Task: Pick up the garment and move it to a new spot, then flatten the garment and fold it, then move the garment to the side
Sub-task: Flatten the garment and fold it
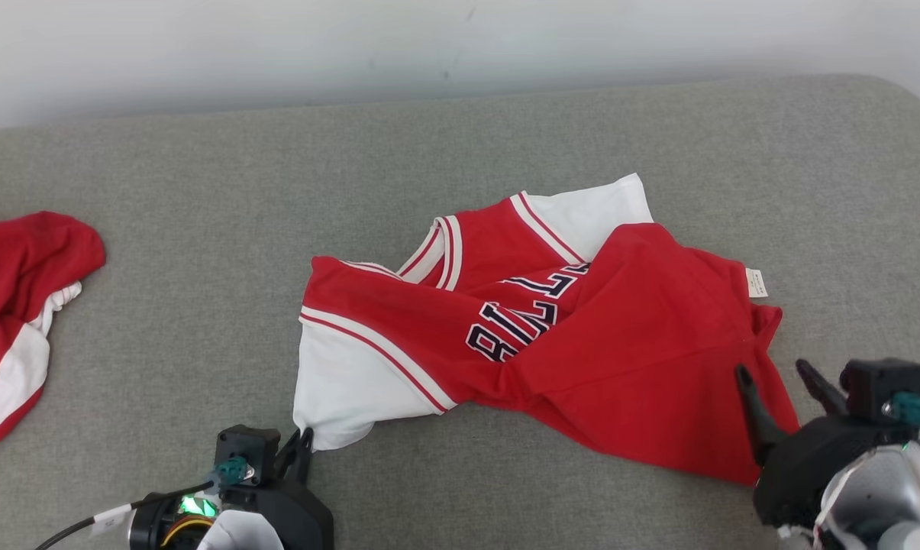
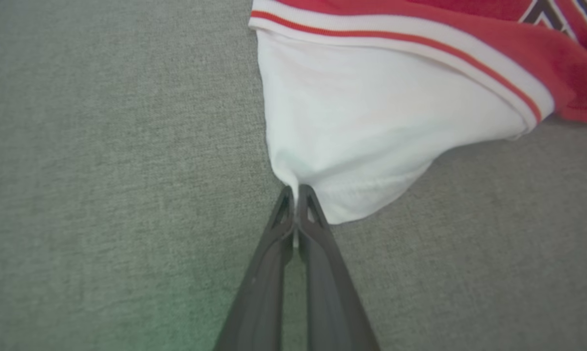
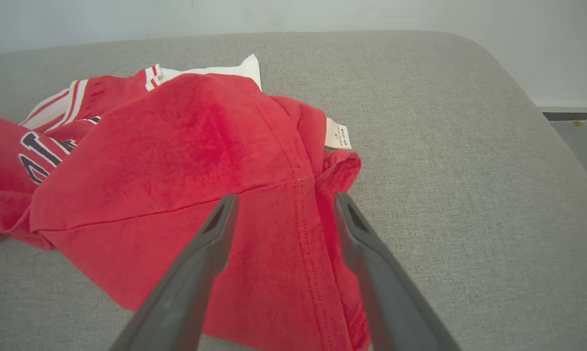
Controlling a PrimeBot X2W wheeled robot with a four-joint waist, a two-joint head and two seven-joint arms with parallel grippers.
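The garment (image 1: 597, 344) is a red jersey with white sleeves, striped trim and dark lettering, lying crumpled in the middle of the grey cushion. My left gripper (image 1: 305, 441) is shut on the near edge of its white sleeve (image 2: 371, 126), the cloth pinched between the fingertips (image 2: 298, 195). My right gripper (image 1: 773, 370) hovers open over the red hem at the garment's right side; in the right wrist view its fingers straddle a stitched seam (image 3: 303, 229) without closing on it. A white label (image 1: 756, 283) sticks out at the right edge.
A second red and white garment (image 1: 17, 305) lies at the cushion's far left edge. A pale wall (image 1: 429, 46) runs behind the cushion. The cushion's rounded right end (image 3: 541, 136) drops off to a floor.
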